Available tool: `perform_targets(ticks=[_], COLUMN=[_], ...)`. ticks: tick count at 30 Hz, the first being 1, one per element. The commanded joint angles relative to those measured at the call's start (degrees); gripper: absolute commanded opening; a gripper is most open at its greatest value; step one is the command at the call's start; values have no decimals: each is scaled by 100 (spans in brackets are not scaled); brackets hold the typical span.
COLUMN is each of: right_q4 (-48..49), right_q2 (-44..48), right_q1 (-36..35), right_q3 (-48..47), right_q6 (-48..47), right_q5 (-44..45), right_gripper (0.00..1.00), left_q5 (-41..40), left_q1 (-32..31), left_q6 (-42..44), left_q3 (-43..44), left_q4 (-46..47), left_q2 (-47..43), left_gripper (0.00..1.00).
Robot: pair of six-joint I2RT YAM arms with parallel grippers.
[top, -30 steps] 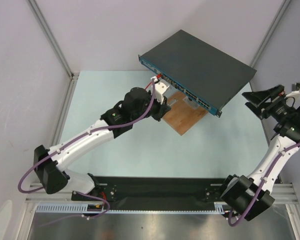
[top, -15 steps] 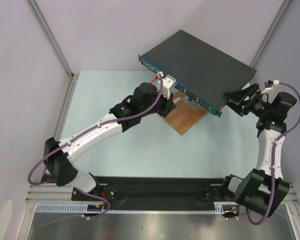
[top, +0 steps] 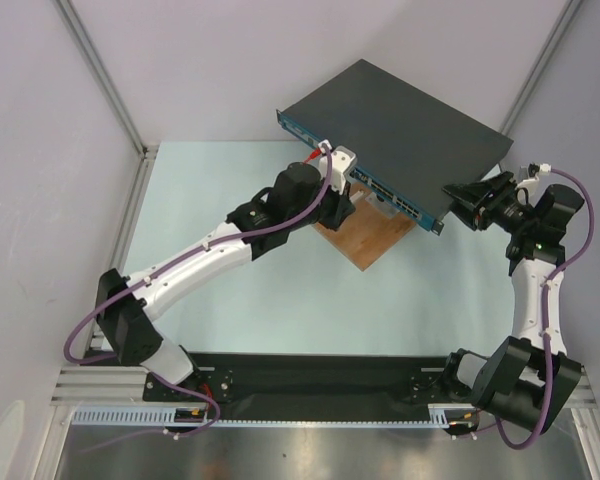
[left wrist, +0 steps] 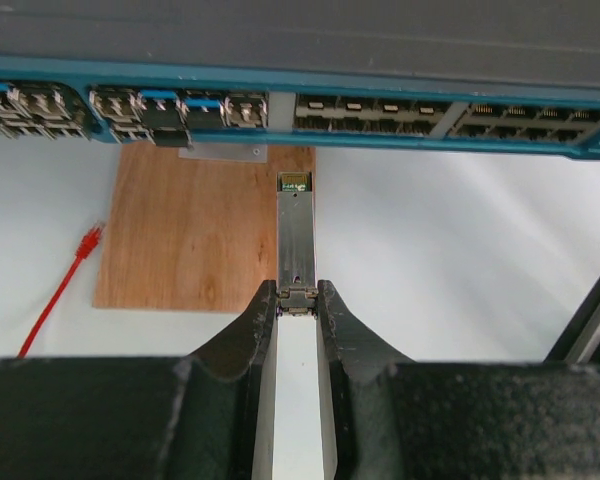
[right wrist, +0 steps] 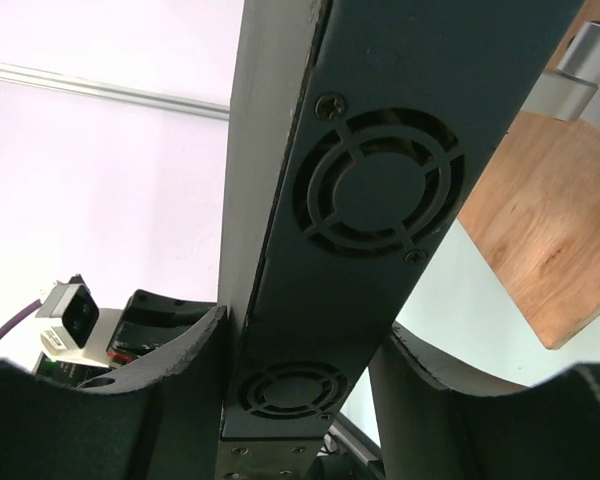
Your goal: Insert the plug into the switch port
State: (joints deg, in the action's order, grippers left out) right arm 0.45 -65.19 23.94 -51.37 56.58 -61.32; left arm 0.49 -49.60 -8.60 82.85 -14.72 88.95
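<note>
The switch [top: 400,125] is a flat dark grey box with a blue front strip of ports [left wrist: 360,108]. It rests tilted at the back, partly over a wooden board. My left gripper [top: 347,188] is shut on the plug [left wrist: 297,235], a slim metal module. I hold the plug by its rear end, and its tip points at the port row, a short gap below it. In the left wrist view the gripper [left wrist: 297,297] is just in front of the strip. My right gripper [top: 460,198] is shut on the switch's fan end [right wrist: 370,150].
A brown wooden board [top: 375,235] lies under the switch's front edge and also shows in the left wrist view [left wrist: 200,240]. A red cable [left wrist: 65,285] lies on the pale table left of the board. Grey walls and metal posts close in the back and sides.
My right arm has swung left from the table's edge, and its jaws now grip the switch's right end. My left gripper has moved forward and right with the plug, closer to the ports.
</note>
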Motion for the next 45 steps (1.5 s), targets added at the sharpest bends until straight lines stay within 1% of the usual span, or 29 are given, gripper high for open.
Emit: perform_targets(ticks=[1, 19, 45], right_q4=[412, 447, 351], right_q2=[94, 76, 50], right_q1=[-65, -57, -74], right_q3=[14, 5, 13], right_q6=[-674, -621, -701], right_q5=[357, 358, 331], right_gripper=[0, 0, 0], left_q5=[-225, -243, -199], left_q1=[-23, 284, 460], left_q6=[-63, -1, 60], left_q3=[328, 539, 732], left_q4=[127, 180, 303], left_q2=[-9, 210, 510], left_gripper=[0, 0, 0])
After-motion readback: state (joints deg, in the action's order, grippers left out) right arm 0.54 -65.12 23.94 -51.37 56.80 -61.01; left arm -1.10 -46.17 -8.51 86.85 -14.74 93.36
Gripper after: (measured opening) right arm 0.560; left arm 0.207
